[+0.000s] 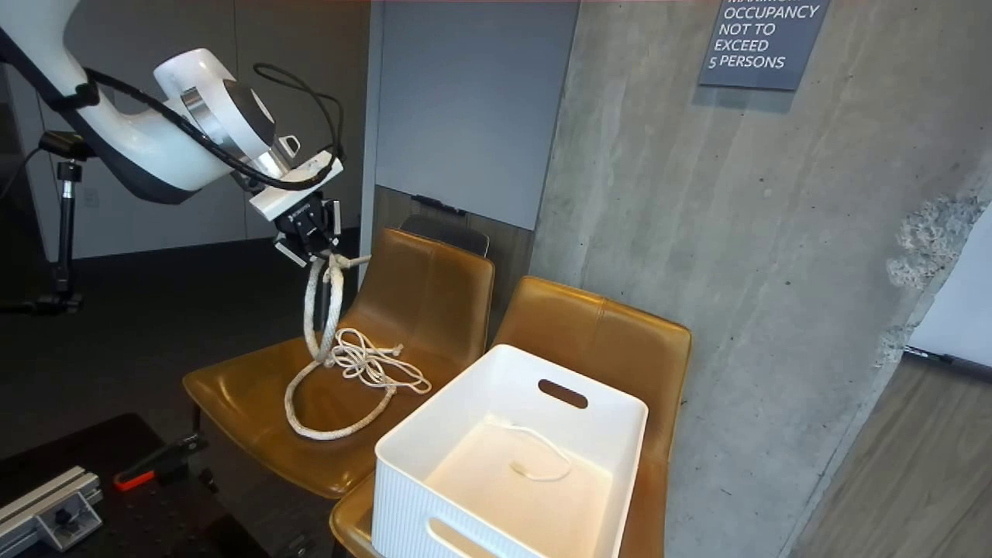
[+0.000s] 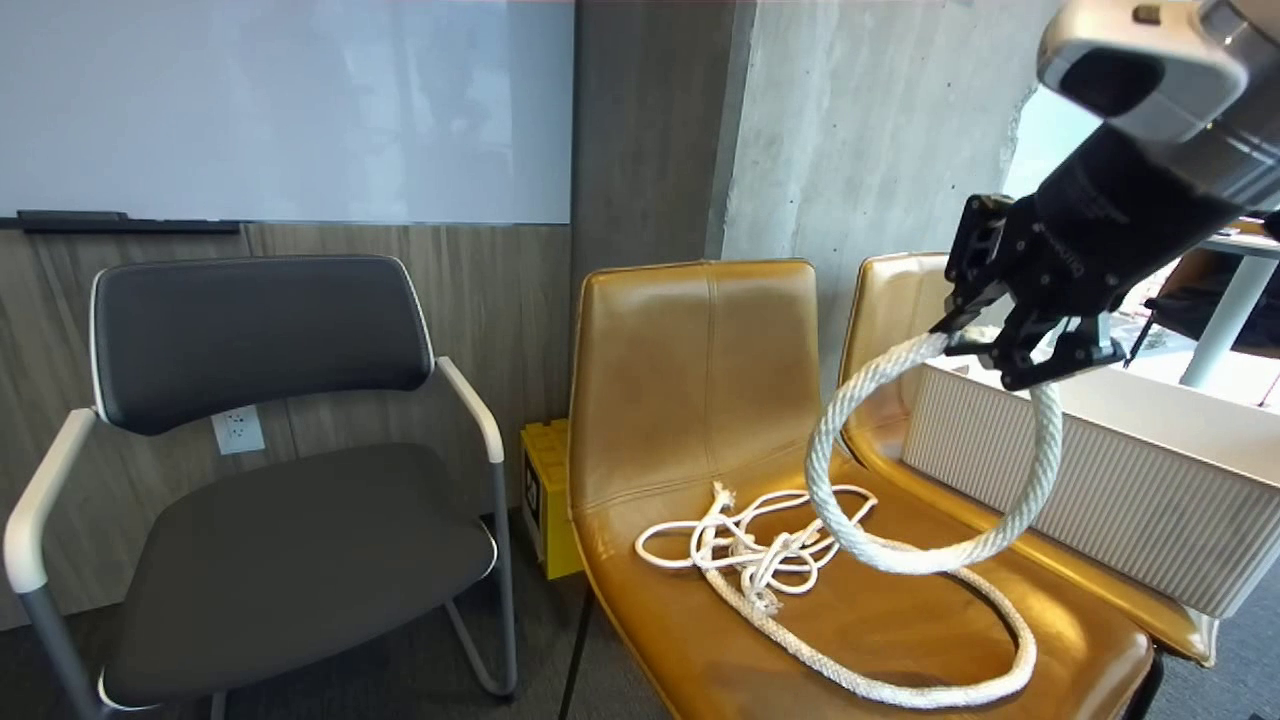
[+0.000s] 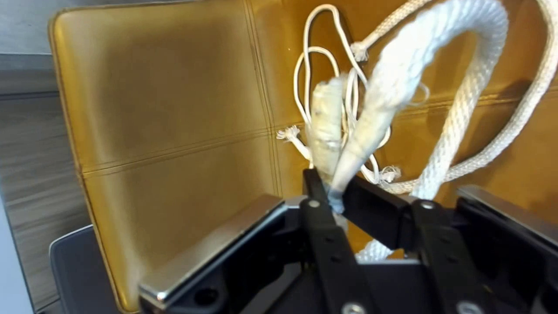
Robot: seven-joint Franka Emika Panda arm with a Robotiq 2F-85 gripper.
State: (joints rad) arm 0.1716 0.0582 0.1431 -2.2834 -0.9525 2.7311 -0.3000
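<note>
The claw squeezes the fat white rope near its ends, and the loop hangs over the brown chair. I think this step is holding it up; the next move is to let it go. The claw partly hides the squeezed spot. On that chair, thin string lies too tangled to follow. Farther off, both exterior views cut off the white box.
</note>
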